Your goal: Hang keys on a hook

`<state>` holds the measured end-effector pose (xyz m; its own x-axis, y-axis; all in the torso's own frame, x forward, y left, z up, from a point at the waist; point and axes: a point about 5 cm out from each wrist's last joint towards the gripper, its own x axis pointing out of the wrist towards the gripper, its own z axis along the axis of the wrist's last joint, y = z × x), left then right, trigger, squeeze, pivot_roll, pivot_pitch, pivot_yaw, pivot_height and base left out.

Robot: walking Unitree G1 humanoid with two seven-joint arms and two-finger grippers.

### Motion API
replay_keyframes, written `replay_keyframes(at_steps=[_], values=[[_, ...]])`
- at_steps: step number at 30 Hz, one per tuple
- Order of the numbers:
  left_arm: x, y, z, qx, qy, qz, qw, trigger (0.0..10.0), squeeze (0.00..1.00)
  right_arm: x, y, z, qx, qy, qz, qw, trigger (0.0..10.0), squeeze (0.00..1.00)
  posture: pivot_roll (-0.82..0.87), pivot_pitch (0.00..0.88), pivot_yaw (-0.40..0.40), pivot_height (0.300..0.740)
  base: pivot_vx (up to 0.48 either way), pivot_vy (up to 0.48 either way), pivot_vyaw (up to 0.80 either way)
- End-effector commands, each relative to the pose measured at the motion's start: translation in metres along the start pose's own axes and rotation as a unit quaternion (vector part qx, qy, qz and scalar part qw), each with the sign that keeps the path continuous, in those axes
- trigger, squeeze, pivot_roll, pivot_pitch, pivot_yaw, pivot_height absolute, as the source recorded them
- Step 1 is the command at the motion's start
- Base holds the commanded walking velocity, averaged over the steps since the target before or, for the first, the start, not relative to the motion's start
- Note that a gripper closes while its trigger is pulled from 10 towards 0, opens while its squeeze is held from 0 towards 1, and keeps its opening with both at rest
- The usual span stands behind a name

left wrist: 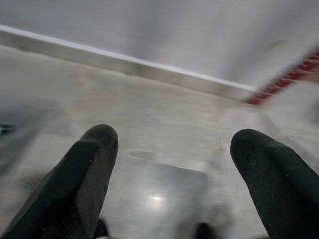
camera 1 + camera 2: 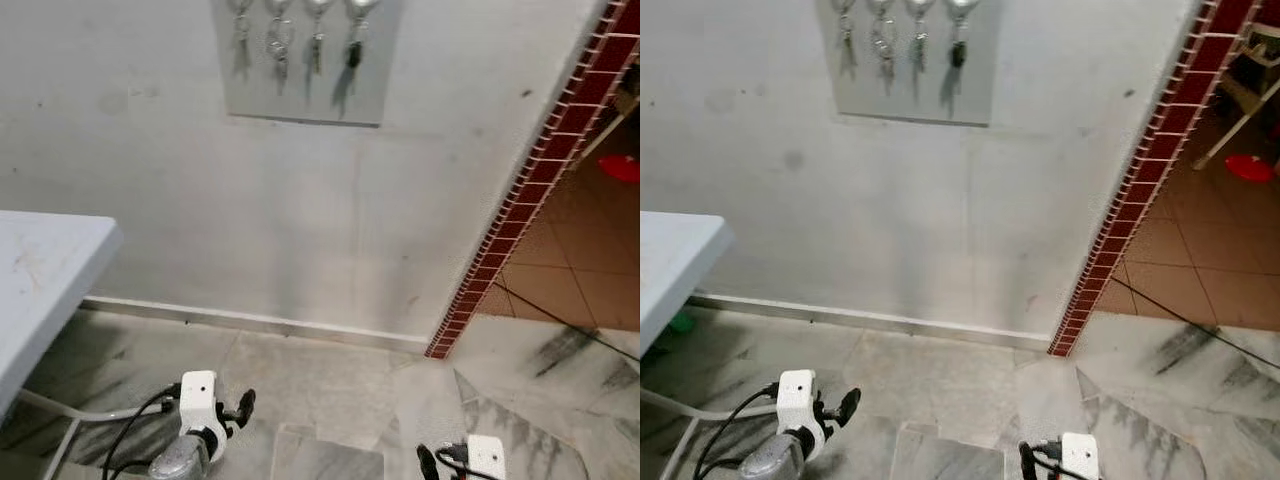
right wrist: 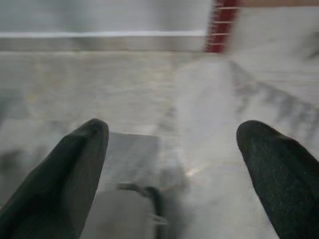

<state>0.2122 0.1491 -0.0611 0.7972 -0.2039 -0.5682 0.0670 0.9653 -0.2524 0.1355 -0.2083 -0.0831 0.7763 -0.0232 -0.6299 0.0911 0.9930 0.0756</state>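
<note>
Keys (image 2: 278, 45) hang in bunches from a row of hooks (image 2: 318, 6) on a wall plate (image 2: 304, 95), high above and well ahead of both hands. The left hand (image 1: 169, 164) and right hand (image 3: 172, 159) are spread open and empty above the floor (image 2: 330, 400). A bunch looks light, stiff and jangly, likely slippery; pinching its ring seems best.

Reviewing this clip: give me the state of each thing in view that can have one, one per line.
left gripper: open, empty, well above the floor.
right gripper: open, empty, well above the floor.
key rack: mounted on the wall; all four hooks in view hold something.
keys: hanging from the hooks, none in either gripper.
white table: standing at the robot's left, visible top bare.
</note>
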Motion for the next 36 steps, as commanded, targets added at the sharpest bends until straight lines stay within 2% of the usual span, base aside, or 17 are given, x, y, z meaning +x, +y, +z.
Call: replay_keyframes(at_steps=[1,36], values=[[-0.0032,0.0121,0.0008,0.005,0.004,0.015,1.000,10.0,0.00,0.0013,0.0047,0.0006,0.005,-0.002,0.005,1.000,10.0,0.00,-0.07,0.068,0.009,0.740,0.000,-0.405,0.00],[-0.0024,0.0115,0.0014,0.006,0.006,0.016,1.000,10.0,0.00,0.0008,0.0057,-0.0008,0.006,0.000,0.007,1.000,10.0,0.00,-0.07,0.058,0.005,0.740,0.000,-0.407,0.00]])
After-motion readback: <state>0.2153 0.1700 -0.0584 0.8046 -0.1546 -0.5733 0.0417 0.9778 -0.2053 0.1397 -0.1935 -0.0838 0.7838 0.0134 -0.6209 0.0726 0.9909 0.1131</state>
